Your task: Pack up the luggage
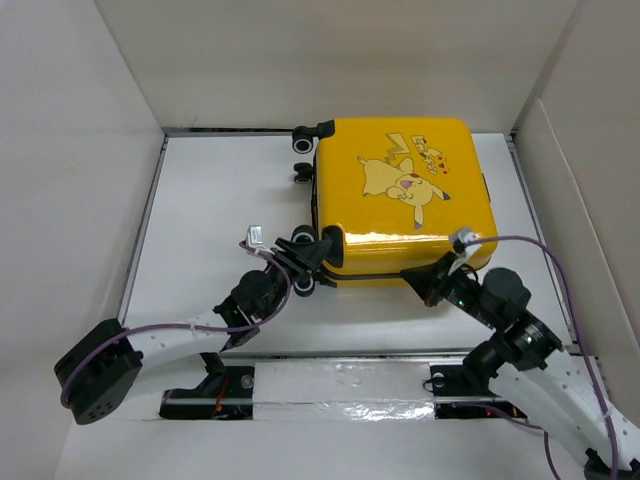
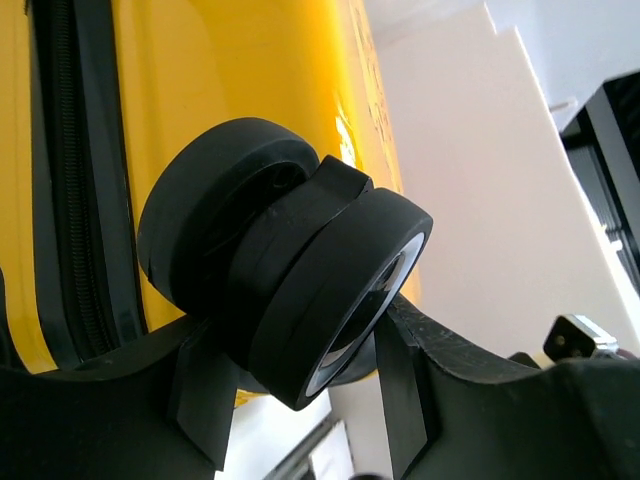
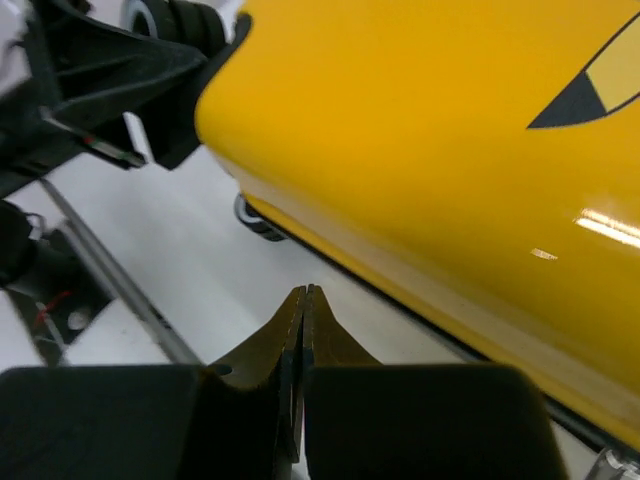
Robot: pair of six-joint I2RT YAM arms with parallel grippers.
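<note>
Because the luggage point(image 1: 400, 190) is shut, nothing inside it can be seen. It is laid flat on the white table point(image 1: 220, 190), in the upper middle of the top view, with its yellow lid up. In both wrist views it is cut off at the edges.

A black wheel point(image 2: 300, 290) is seen big and close only in the left wrist view. It is squeezed there between the two fingers of the left gripper point(image 1: 318, 250), which is kept about half open around it. The black zipper point(image 2: 75, 180) is shown there too.

The right gripper point(image 3: 303, 310) is closed tight with nothing in it, just beside the lower edge of the luggage. Whether it touches cannot be told.

A cartoon print point(image 1: 400, 180) is seen whole only from above. The small writing point(image 1: 432, 152) beside it cannot be read.
</note>
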